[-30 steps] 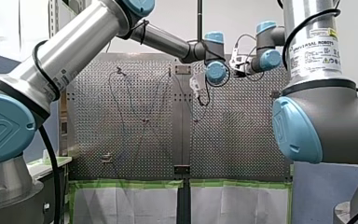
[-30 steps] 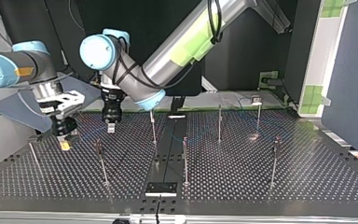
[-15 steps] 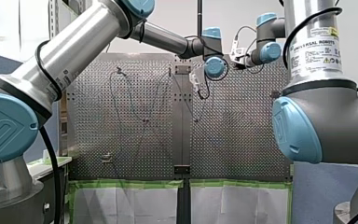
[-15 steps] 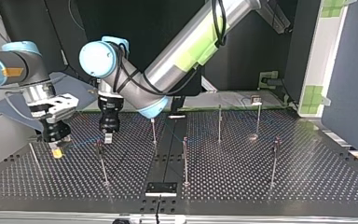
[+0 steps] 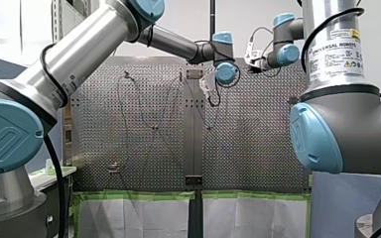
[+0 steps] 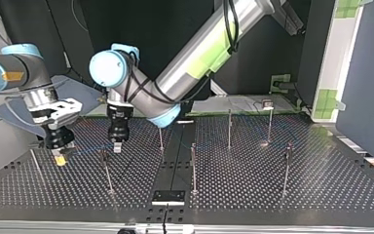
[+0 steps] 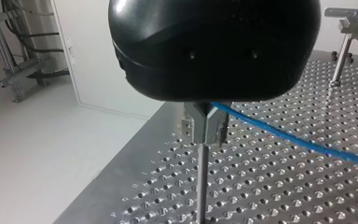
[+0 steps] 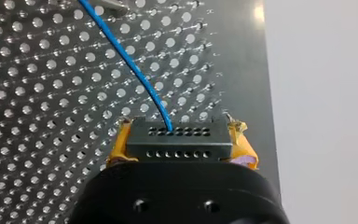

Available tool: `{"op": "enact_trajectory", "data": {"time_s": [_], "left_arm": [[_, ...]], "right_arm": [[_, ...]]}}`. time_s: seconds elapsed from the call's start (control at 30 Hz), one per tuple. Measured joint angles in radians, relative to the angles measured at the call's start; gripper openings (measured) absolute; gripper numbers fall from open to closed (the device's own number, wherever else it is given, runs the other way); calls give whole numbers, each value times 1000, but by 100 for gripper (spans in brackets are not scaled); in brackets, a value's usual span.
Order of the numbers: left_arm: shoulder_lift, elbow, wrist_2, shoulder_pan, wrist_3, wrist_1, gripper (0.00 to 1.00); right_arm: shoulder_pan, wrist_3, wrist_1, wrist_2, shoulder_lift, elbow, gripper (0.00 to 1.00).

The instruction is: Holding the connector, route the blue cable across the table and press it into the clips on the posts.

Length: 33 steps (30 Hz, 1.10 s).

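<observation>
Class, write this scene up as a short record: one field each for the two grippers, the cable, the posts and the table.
Right gripper: shut on connector, yellow pads
Left gripper: hangs by a clip
Cable: blue, leaves connector, reaches that clip; whether seated, cannot tell
Posts: several, thin, upright; one bears that clip
Table: perforated metal
</observation>
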Motion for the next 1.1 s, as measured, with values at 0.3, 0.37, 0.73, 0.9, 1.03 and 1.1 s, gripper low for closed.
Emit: {"op": "enact_trajectory", "data": {"time_s": [0.3, 0.37, 0.73, 0.9, 1.03, 1.1], "left_arm": [[-21, -8, 72, 13, 0, 18, 0], [-25, -8, 79, 15, 0, 28, 0], [-29, -9, 110, 47, 3, 77, 0], [-29, -9, 120, 63, 6, 99, 0], [-29, -9, 130, 82, 7, 107, 0], [-29, -9, 135, 89, 7, 108, 0]], "right_arm": [[-3, 1, 0, 0, 11, 0, 0], [-3, 1, 0, 0, 11, 0, 0], [-6, -2, -5, 0, 22, 0, 0], [-13, -5, -9, -1, 31, 0, 0], [-21, -3, -18, -11, 37, 0, 0], [-26, -3, -20, -18, 41, 0, 0]]}}
